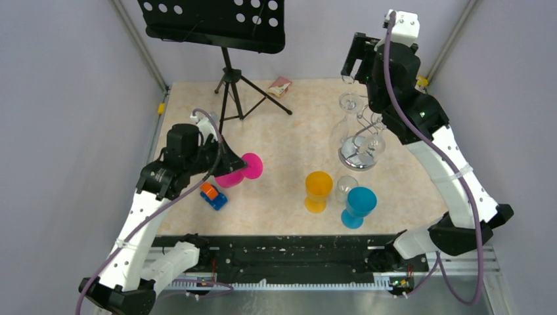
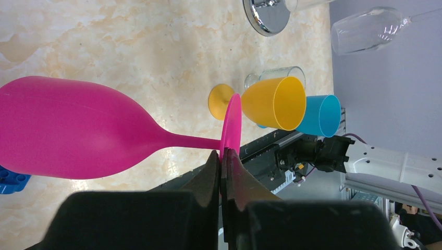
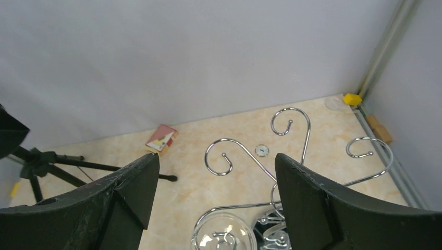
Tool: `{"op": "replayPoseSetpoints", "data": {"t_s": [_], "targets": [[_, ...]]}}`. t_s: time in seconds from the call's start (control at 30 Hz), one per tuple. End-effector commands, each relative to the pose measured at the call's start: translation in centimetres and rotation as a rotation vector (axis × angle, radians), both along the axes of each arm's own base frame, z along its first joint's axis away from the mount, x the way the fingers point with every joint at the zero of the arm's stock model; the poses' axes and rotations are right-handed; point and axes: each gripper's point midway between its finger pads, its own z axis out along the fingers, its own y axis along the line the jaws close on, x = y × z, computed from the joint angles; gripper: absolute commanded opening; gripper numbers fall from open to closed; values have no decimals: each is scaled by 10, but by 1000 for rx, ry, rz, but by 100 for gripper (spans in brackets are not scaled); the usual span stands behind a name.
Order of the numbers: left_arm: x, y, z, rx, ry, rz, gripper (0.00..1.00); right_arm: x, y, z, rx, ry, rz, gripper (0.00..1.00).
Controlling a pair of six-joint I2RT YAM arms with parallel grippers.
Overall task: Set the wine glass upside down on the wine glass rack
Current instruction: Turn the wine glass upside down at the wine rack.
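At the near left, the left gripper (image 2: 224,159) pinches the foot of the pink wine glass (image 2: 73,133), fingers almost closed, with the glass upside down. Best to carry it right to the wine glass rack (image 1: 358,141), keep the bowl down and slide the stem into a free curl. The right gripper (image 3: 216,166) hangs wide open and empty above the rack.

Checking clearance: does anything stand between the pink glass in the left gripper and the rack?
The table between pink glass and rack is bare; the orange glass stands just nearer the arms. But the open right gripper hangs over the rack's hooks, where a clear glass already hangs.
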Motion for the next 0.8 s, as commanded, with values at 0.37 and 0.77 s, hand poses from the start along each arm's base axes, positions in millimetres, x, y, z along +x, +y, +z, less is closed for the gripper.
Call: {"op": "replayPoseSetpoints", "data": {"t_s": [0.37, 0.77], "targets": [[2, -10, 0, -49, 14, -29, 0, 14, -59, -70, -161, 270, -166, 81], [1, -19, -9, -88, 66, -54, 0, 26, -79, -108, -153, 332, -211, 65]]}}
